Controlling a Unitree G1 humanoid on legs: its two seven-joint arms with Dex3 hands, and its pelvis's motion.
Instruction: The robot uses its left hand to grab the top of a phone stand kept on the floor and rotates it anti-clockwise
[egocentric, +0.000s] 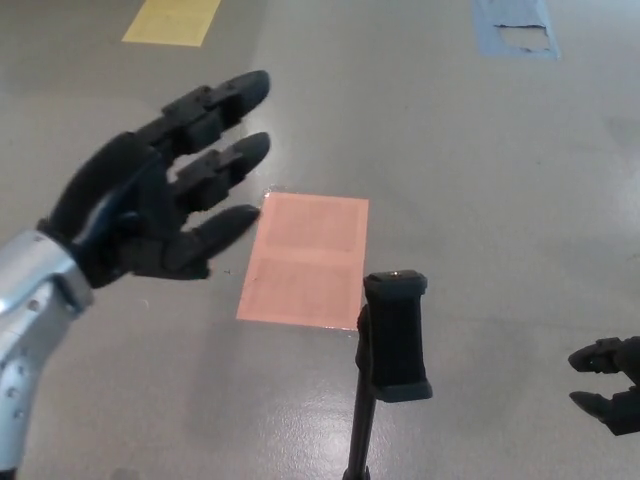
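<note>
While the phone stand (395, 335) is left upright on the grey floor (480, 180) beside a pink sheet (305, 258), the left hand (150, 210) is held spread wide, empty, well apart, presumably clear of its clamp top.

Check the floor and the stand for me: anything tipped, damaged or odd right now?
The phone stand is upright and looks intact. The left hand is open and well clear of it. The only flaw is the blue floor patch at top right, with a worn pale gap in its middle.
</note>
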